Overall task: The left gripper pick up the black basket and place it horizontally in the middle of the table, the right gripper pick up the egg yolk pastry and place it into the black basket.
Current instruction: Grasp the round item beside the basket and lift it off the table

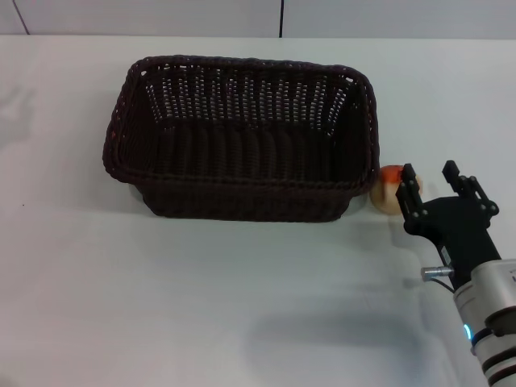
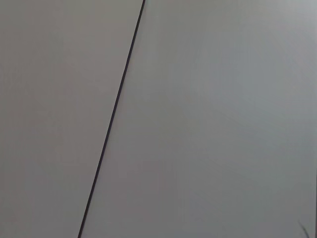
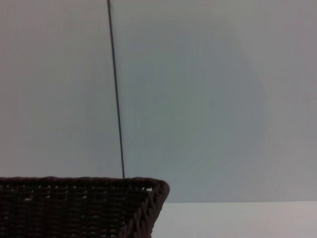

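Observation:
The black basket [image 1: 242, 137] lies lengthwise across the middle of the white table [image 1: 161, 306], upright and empty; its corner also shows in the right wrist view [image 3: 79, 208]. The egg yolk pastry [image 1: 389, 190], a beige ball with an orange-red top, sits on the table just off the basket's right end. My right gripper [image 1: 430, 187] is open, at the near right of the pastry, with one finger [image 1: 409, 192] partly covering it. The left gripper is out of view; the left wrist view shows only a wall with a dark seam.
The grey wall [image 1: 242, 16] with a dark vertical seam runs along the table's far edge. The right arm [image 1: 492, 322] with its blue light comes in from the lower right corner.

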Motion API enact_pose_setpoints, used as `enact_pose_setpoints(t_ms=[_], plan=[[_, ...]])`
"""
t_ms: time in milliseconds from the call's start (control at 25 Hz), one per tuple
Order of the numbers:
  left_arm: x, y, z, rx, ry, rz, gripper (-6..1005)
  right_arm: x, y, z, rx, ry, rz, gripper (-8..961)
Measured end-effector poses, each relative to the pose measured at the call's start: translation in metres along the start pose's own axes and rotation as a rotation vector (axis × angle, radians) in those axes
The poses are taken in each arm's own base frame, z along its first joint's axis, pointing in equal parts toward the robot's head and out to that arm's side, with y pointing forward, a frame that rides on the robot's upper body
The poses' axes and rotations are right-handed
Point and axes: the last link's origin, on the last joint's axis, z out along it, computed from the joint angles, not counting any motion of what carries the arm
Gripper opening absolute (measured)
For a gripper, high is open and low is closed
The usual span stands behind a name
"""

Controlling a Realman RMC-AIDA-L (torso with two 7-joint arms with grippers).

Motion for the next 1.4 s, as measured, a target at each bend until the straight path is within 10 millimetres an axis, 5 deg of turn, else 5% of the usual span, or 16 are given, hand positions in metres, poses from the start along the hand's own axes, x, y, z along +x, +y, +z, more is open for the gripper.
enact_pose_setpoints(t_ms=[800,1400], plan=[[0.000,0.000,-0.007,-0.005,-0.002,-0.008,198,0.010,0.008,0.026,-0.087,0.114,-0.032,562],[0.003,0.001,-0.008,-0.010,0.021,-0.014,198,0.013,-0.006,0.031,-0.031,0.133,-0.021,548]])
